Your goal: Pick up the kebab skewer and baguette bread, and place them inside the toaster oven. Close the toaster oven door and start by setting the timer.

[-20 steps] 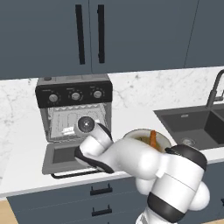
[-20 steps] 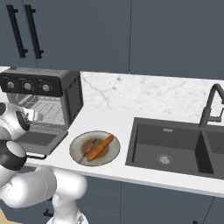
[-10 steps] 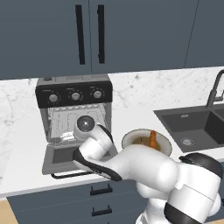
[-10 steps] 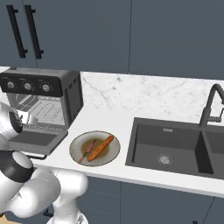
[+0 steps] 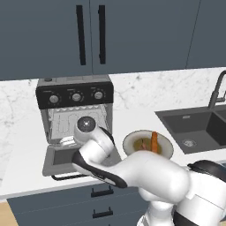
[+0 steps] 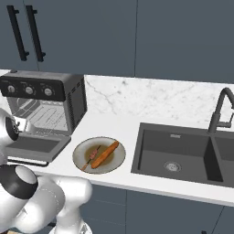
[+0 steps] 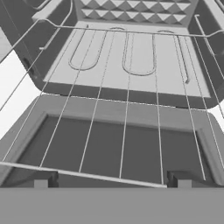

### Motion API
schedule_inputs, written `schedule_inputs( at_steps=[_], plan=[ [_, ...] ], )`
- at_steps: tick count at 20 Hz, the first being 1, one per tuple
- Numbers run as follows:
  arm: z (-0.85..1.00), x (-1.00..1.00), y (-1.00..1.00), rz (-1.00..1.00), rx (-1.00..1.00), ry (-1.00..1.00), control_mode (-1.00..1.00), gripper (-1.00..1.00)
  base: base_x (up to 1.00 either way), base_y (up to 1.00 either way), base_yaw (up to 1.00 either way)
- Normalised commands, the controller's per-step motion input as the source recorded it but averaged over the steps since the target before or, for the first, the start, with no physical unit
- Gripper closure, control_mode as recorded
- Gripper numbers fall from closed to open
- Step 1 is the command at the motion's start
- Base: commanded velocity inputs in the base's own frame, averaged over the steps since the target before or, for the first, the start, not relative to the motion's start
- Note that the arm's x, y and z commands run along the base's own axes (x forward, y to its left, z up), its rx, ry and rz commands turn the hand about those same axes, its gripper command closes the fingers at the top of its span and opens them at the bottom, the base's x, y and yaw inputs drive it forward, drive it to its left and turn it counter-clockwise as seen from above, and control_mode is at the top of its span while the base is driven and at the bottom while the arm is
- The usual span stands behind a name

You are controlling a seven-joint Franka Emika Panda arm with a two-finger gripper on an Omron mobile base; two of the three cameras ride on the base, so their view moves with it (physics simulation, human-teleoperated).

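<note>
The toaster oven stands on the counter at the left, also seen as the toaster oven from the right. The toaster oven door lies dropped open. My wrist hangs just in front of the opening. In the hand view my gripper is open with nothing between its fingertips. It looks down over the door's dark glass and the wire rack. The baguette bread and the kebab skewer lie side by side on a plate, right of the oven.
A dark sink with a black faucet fills the counter's right part. Dark cabinets with long handles hang above the oven. The white marble counter runs between the oven and the sink.
The hand has drawn back a little from the oven opening with its jaws open. The arm's elbow and body have swung lower and to the right.
</note>
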Motion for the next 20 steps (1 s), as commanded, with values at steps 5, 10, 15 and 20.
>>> schedule_inputs(
  at_steps=[5, 10, 15, 20],
  plan=[
    [0.29, -0.09, -0.47, -0.04, 0.01, 0.00, -1.00, -1.00, 0.00, 0.00, 0.00],
    [0.39, -0.59, -0.93, -0.12, 0.05, 0.07, -1.00, -1.00, 0.00, 0.00, 0.00],
    [0.18, -0.66, -0.99, -0.15, 0.08, 0.14, -1.00, -1.00, 0.00, 0.00, 0.00],
    [0.18, -0.36, -1.00, -0.13, 0.03, 0.15, -1.00, -1.00, 0.00, 0.00, 0.00]
  ],
)
